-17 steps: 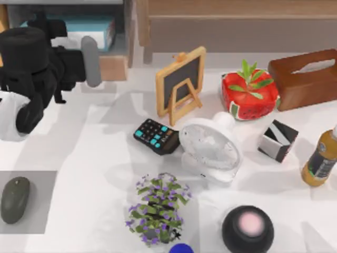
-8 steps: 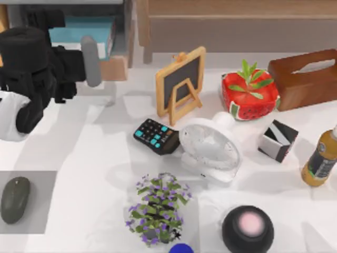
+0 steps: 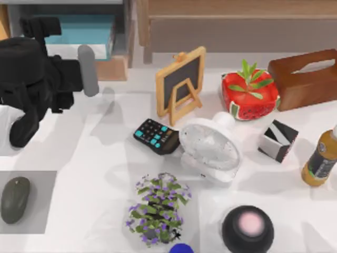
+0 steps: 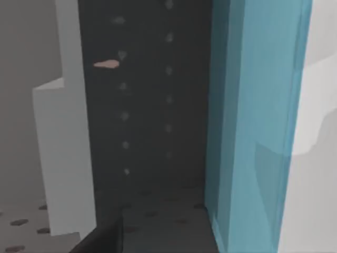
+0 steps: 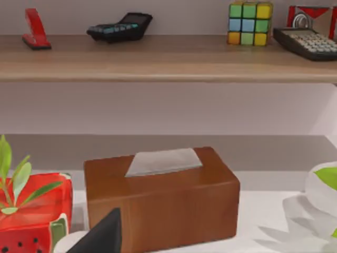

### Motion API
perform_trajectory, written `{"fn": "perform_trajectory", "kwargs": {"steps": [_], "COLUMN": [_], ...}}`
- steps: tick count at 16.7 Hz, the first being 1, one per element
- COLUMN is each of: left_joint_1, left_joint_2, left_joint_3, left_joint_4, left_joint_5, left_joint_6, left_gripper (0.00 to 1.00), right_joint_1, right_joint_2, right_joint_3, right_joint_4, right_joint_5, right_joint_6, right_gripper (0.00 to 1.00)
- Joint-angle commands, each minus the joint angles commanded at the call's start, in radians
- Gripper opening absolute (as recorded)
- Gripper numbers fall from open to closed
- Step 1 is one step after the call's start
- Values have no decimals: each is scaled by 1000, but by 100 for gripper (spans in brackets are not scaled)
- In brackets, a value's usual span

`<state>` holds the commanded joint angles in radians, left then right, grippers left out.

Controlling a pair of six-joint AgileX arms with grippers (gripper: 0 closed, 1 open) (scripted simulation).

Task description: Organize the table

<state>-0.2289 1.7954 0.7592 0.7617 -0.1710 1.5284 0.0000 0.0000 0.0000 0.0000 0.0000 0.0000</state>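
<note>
White table (image 3: 95, 158) spreads below and to the right of the left gripper (image 3: 39, 26), which reaches from the black left arm (image 3: 31, 74) at the top view's upper left into a shelf (image 3: 118, 58) compartment. That compartment holds a teal book (image 3: 84, 29), lying just right of the gripper; the left wrist view shows the same book (image 4: 253, 126) close beside a dark perforated wall (image 4: 147, 105). Whether the fingers are spread or closed, and whether they hold anything, cannot be told. Farther right of the gripper stand a chalkboard (image 3: 181, 84), calculator (image 3: 156, 136), fan (image 3: 210, 148) and tissue box (image 3: 305, 79). Below it, a mouse (image 3: 15, 199) rests on a grey pad (image 3: 42, 211).
</note>
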Motion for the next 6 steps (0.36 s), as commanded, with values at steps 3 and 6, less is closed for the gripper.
{"fn": "perform_trajectory", "kwargs": {"steps": [3,6], "left_joint_1": [-8,-16], "left_joint_2": [-43,-78], "left_joint_3": [-61,-107], "left_joint_4": [14,27], "left_joint_5": [-8,-16], "left_joint_6": [-2,-2], "left_gripper": [100,100], "right_joint_1": [0,0], "right_joint_2": [0,0], "right_joint_3": [0,0], "right_joint_4": [0,0], "right_joint_5": [0,0], "right_joint_6": [0,0], "right_gripper": [100,100]}}
